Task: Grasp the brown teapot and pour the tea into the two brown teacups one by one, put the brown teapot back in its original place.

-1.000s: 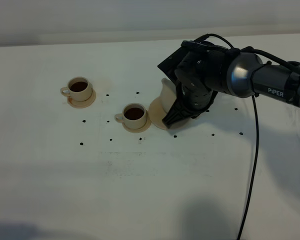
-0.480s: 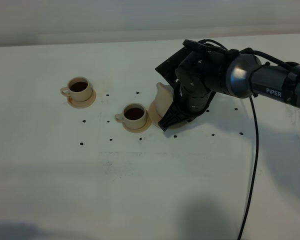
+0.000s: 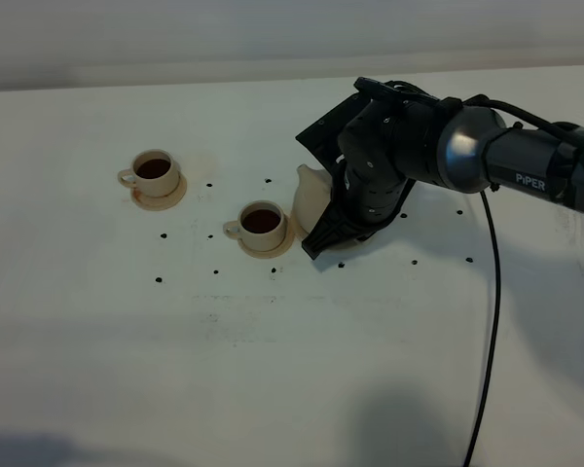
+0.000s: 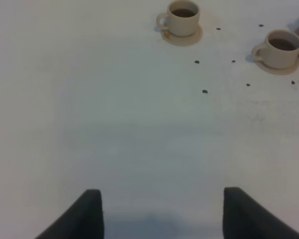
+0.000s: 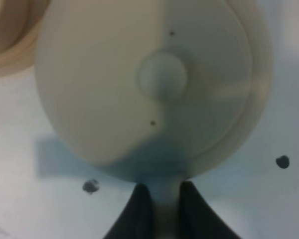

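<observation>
While the white table (image 3: 273, 370) is seen from the high camera, the teapot (image 3: 311, 195) is found just right of the nearer teacup (image 3: 262, 223), mostly hidden behind the right arm (image 3: 487, 156). Only its pale side and spout are shown there, and the black right gripper (image 3: 323, 238) is lowered in front of it. From the right wrist camera, the teapot's round lid and knob (image 5: 162, 77) are viewed from directly above, and the two dark fingers (image 5: 139, 211) are seen clamped on a narrow pale piece, apparently the handle (image 5: 164, 209), at the pot's edge. A wide saucer (image 5: 256, 59) is seen as a rim beneath the pot; whether the pot rests on it or is held just above cannot be told.

Both teacups are filled with dark tea, and each is set on its own small saucer. The farther teacup (image 3: 154, 172) is placed well to the left of the nearer one. Small dark specks (image 3: 216, 271) are scattered over the table around the cups.

In the left wrist view, the left gripper (image 4: 159, 214) is held over bare table with its jaws spread wide and nothing between them; both cups are visible beyond it, well apart from it.
</observation>
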`<state>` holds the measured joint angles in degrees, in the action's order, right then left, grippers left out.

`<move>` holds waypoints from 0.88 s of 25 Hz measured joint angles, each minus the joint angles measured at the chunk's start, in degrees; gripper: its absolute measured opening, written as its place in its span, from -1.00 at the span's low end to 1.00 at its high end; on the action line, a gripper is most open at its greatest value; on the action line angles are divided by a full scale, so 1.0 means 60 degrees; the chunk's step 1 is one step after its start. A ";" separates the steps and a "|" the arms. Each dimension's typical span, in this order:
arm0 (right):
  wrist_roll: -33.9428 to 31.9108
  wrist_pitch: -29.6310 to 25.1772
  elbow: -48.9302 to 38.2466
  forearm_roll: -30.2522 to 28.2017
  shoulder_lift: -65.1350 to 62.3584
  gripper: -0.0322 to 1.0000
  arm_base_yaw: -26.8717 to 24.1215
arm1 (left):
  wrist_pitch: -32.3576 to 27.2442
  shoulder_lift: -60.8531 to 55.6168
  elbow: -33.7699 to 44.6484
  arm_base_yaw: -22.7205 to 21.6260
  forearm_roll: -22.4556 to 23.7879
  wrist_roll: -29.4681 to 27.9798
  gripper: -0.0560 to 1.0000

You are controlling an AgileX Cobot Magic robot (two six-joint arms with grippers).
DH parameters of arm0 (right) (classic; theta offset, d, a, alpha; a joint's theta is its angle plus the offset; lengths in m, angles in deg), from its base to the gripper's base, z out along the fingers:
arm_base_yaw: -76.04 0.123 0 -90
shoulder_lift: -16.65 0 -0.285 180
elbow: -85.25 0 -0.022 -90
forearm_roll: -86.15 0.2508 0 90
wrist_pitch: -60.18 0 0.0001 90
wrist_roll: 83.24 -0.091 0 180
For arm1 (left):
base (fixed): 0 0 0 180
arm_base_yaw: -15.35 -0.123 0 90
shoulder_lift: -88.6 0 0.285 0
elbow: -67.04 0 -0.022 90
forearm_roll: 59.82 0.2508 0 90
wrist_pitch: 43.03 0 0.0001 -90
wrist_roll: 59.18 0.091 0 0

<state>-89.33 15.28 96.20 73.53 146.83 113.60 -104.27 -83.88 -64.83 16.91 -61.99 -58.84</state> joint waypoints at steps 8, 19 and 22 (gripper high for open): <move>0.0044 -0.0048 0.0018 -0.0119 0.0160 -0.77 0.0018 | 0.0000 0.0000 0.0000 0.0000 0.0000 0.0000 0.05; 0.0059 -0.0109 0.0018 -0.0005 0.0158 -0.12 0.0061 | 0.0000 0.0000 0.0000 0.0000 0.0000 0.0000 0.05; 0.0059 -0.0588 0.0018 -0.0013 -0.0042 0.20 0.0061 | 0.0000 0.0000 0.0000 0.0000 0.0000 0.0000 0.05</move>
<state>-88.98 11.75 96.31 73.45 146.57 113.97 -104.27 -83.88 -64.83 16.91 -61.99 -58.84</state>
